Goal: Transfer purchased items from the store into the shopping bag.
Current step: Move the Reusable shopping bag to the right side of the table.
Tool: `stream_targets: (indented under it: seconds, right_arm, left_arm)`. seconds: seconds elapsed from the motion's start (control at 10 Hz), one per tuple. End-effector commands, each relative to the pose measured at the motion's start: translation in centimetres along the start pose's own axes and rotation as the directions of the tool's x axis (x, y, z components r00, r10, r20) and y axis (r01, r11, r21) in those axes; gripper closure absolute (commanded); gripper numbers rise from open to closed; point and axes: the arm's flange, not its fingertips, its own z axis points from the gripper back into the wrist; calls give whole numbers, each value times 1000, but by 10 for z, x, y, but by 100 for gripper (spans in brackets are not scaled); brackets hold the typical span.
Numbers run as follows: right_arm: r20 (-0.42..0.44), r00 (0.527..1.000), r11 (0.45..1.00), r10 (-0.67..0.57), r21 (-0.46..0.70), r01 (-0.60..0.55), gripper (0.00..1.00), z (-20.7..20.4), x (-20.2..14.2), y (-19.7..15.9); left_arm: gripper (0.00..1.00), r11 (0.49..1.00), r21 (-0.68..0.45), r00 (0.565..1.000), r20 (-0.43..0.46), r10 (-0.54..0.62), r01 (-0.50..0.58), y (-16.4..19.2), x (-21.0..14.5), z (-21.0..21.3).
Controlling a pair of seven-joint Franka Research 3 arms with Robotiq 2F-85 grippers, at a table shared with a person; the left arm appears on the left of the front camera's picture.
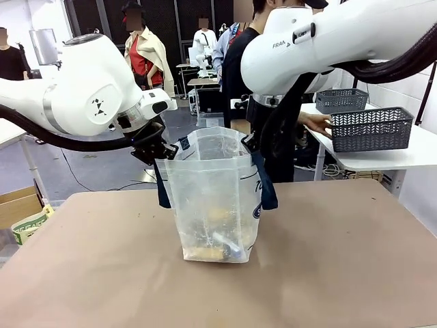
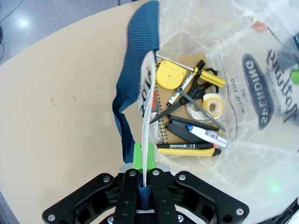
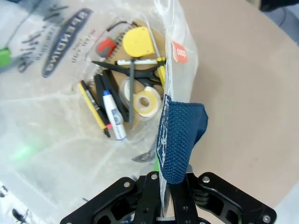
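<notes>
Left pincer point(image 2: 144, 156): clenched on the shopping bag point(image 1: 215, 198) at its rim, beside a navy handle point(image 2: 140, 60).
Right pincer point(image 3: 163, 179): clenched on the opposite rim, where the other handle point(image 3: 180, 135) is folded over.
Shopping bag: held upright and open on the tabletop point(image 1: 341, 260), between the two arms.
Purchased items: laid on the bag's bottom, among them a yellow tape measure point(image 2: 170, 74), scissors point(image 2: 187, 95), a tape roll point(image 2: 212, 105), a marker point(image 2: 205, 134) and a yellow utility knife point(image 2: 187, 149).
Beyond: a lattice basket point(image 1: 371, 128) on a side table point(image 1: 410, 157) is touched by a person's hand point(image 1: 317, 124).
</notes>
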Motion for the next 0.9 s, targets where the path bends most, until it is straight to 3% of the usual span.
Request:
stream_targets:
  seconds: [0.0,0.2,0.3,0.4,0.8]
  right_arm:
    - [32,993,991,-113,73,111,100,-1,8,3]
    - [56,969,967,-242,95,237,100,-4,10,12]
    - [59,968,969,-242,68,238,100,-5,11,14]
    - [18,986,983,-168,76,167,100,-2,7,4]
    - [18,974,971,-224,88,221,100,-10,18,12]
  left_arm:
    - [100,991,29,992,5,128,-128,-13,11,-11]
    - [100,981,32,981,-25,192,-191,-19,17,-16]
    - [100,978,7,978,-23,209,-209,-19,22,-17]
    - [100,988,2,988,-12,152,-152,-10,9,-8]
    - [100,987,0,986,-31,163,-164,-19,21,-18]
